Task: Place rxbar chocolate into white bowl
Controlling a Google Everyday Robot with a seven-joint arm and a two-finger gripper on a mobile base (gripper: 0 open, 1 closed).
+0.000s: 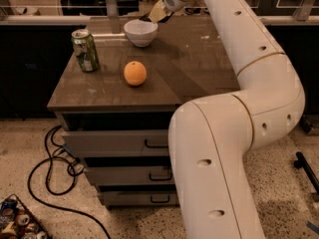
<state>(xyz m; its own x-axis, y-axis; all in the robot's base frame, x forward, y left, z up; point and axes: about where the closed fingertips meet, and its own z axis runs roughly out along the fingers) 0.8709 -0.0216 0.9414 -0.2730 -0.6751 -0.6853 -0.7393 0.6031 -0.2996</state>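
**Clerk:** Item one, rxbar chocolate. Location?

**Checker:** Not plainly seen. No dark bar lies on the cabinet top (199,68). None shows in the white bowl (140,32), though its inside is only partly in view. Judged to be at the gripper (158,12) and hidden by it. A dark sliver at the gripper's tip may be the wrapper, but that is not certain.

**Clerk:** Handling?

**Checker:** Judged light, flat and fairly stiff with a little give. The wrapper is likely slick and apt to slide in a loose hold. Not fragile. Best taken across the narrow width, near the middle, so it hangs level and drops flat.

**Clerk:** Item two, gripper. Position and state?

**Checker:** At the far end of the top, on the end of the white arm, just beside and above the bowl's right rear rim. It is clenched; whether it is grasping something thin: cannot tell. No contact with the bowl can be made out.

**Clerk:** Other stock?

**Checker:** One green can (85,50), upright, at the left edge. One orange (135,73) nearer the front, apart from both can and bowl
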